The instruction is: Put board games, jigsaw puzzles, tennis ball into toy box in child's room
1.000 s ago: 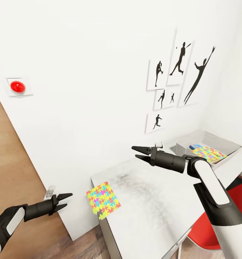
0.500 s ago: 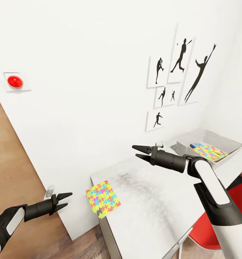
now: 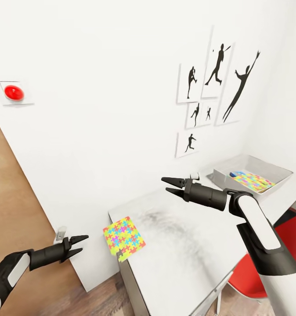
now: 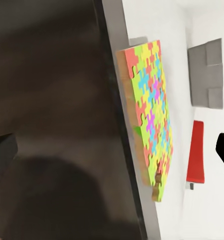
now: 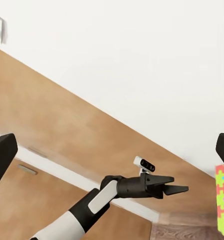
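A bright jigsaw puzzle [image 3: 123,237] lies on the far left corner of the white table [image 3: 187,250], overhanging its edge; the left wrist view shows that jigsaw puzzle [image 4: 149,120] edge-on. The light-grey toy box [image 3: 252,175] sits at the table's far right end with a second colourful puzzle [image 3: 252,181] and something blue inside. My left gripper [image 3: 81,245] hangs open to the left of the table, short of the puzzle. My right gripper [image 3: 171,185] is open above the table's middle, holding nothing. The right wrist view looks back at my left gripper [image 5: 177,184].
A red chair [image 3: 271,263] stands at the table's right side. Black sports-silhouette pictures [image 3: 211,96] hang on the white wall behind. A red button plate [image 3: 14,93] is on the wall beside a wooden door [image 3: 12,210].
The whole head view has shifted a little: wall pictures and toy box sit further left and higher, so the camera moved. Both grippers keep their poses and stay open.
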`<state>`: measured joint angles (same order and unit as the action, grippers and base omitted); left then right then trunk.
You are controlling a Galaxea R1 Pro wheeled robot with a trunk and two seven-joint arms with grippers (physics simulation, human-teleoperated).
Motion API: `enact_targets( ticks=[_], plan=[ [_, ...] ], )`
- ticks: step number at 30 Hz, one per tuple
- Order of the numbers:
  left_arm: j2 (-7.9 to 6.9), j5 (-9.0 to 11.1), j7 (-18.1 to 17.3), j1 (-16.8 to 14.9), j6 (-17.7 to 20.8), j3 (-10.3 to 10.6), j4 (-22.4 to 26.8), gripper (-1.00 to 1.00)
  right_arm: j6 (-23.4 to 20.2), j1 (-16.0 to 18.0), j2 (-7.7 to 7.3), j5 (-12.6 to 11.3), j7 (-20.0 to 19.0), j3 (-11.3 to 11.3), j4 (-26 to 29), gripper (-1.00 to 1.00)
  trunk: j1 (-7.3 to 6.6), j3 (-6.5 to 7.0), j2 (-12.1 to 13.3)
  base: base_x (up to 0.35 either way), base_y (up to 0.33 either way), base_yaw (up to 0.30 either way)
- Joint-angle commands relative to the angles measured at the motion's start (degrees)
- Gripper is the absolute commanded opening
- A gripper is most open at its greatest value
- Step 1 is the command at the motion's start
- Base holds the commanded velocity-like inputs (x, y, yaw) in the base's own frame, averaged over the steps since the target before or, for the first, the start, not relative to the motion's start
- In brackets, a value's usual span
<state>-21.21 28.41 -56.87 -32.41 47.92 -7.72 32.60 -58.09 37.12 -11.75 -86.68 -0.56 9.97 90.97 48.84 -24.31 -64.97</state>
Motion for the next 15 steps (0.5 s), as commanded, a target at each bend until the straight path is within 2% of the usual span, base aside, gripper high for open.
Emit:
enact_targets(
  ticks=[1, 6, 15],
  plan=[
    [0.00, 0.08, -0.10, -0.02, 0.29, -0.08, 0.01, 1.00, -0.09, 0.06, -0.03, 0.02, -0.06, 0.05, 0.00, 1.00, 0.23, -0.20, -0.46, -0.015, 0.000, -0.183],
    [0.02, 0.07, -0.09, -0.02, 0.28, -0.10, 0.01, 1.00, -0.09, 0.06, -0.04, 0.02, -0.01, 0.05, 0.00, 1.00, 1.32, -0.94, -2.46, -0.005, 0.000, -0.139],
    [-0.03, 0.07, -0.14, -0.02, -0.72, -0.02, 0.01, 1.00, -0.01, 0.06, -0.03, 0.08, 0.03, 0.13, 0.00, 1.00, 3.30, -2.53, -6.07, -0.001, 0.000, -0.016]
  ],
)
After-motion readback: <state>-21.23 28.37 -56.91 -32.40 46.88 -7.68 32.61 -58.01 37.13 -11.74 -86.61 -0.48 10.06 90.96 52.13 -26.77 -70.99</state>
